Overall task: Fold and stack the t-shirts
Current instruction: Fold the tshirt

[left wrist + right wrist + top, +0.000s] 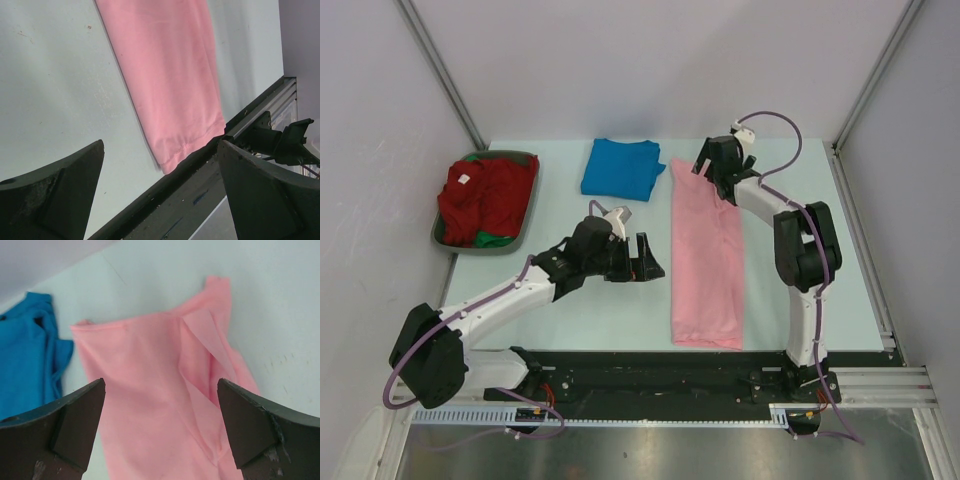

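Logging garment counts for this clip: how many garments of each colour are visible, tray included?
Pink shirt: 1
Blue shirt: 1
Red garment, in the tray: 1
Green garment, under the red one: 1
Total: 4

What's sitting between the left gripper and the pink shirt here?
Nothing. In the top view, only a narrow strip of bare table separates the open left gripper from the pink shirt. The left wrist view agrees.
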You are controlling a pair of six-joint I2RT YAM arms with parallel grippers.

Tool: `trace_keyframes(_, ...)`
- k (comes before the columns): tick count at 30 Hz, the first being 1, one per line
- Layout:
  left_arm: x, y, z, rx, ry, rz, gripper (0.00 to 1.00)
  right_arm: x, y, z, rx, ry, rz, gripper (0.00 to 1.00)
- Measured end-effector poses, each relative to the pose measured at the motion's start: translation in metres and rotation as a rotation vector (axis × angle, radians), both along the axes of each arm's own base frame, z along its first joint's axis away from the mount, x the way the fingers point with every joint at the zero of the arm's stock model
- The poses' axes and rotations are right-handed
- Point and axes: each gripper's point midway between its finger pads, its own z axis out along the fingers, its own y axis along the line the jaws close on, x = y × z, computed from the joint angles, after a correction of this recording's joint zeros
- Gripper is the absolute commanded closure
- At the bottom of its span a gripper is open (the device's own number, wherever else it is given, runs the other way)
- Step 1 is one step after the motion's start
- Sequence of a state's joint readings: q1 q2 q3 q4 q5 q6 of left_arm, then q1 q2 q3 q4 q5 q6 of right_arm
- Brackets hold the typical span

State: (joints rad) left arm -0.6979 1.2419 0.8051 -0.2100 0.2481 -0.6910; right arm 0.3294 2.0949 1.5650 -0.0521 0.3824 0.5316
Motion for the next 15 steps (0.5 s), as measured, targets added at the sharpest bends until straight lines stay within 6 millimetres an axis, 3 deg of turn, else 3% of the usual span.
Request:
trace_keyframes(8, 0.0, 0.0, 0.0, 0.0, 0.0, 0.0, 0.0, 0.021, 0.018, 0.047, -0.018, -0.073, 0.049, 0.16)
trace_keyframes(11, 0.0, 0.0, 0.0, 0.0, -0.001, 0.0, 0.0, 0.023, 0.02, 0.043, -0.024, -0.067, 0.054, 0.19)
trace_keyframes(15, 0.0, 0.0, 0.0, 0.0, 0.001, 0.0, 0.0, 0.019, 0.018, 0.019, -0.049, -0.006, 0.057, 0.2)
